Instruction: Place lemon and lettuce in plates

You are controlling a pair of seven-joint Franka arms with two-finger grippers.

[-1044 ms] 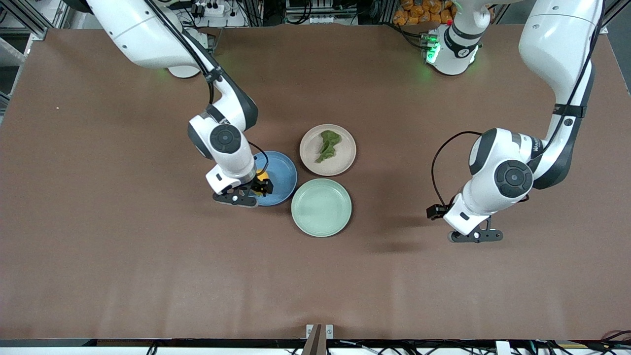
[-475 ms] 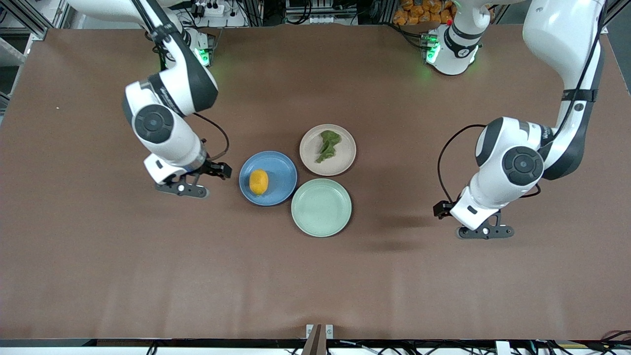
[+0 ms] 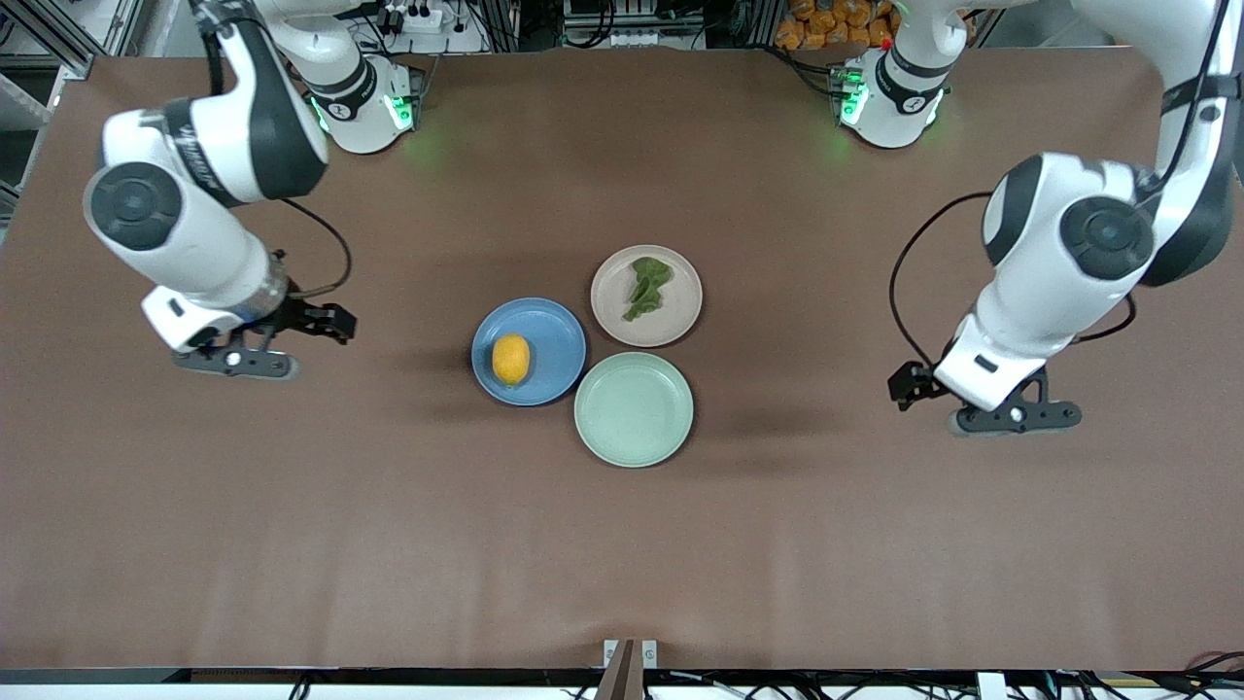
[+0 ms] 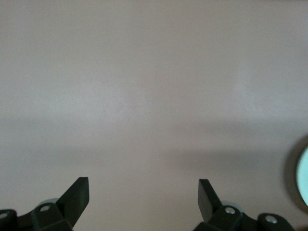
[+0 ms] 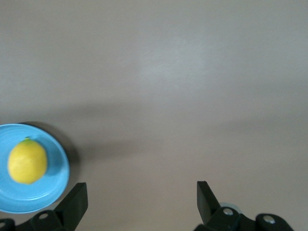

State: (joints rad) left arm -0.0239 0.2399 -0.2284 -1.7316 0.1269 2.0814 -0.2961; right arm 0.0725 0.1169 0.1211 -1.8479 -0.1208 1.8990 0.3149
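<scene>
Black fingers on my right gripper (image 5: 139,202) stand wide apart and hold nothing, hanging over bare brown table (image 3: 292,506) toward the right arm's end. My left gripper (image 4: 143,199) is equally spread and empty, over the table toward the left arm's end. I see the small oval yellow-orange lemon (image 3: 510,359) lying in the round blue plate (image 3: 554,335), and the dark green ruffled lettuce leaf (image 3: 646,286) in the beige-pink plate (image 3: 617,311) beside it. I read no writing anywhere
</scene>
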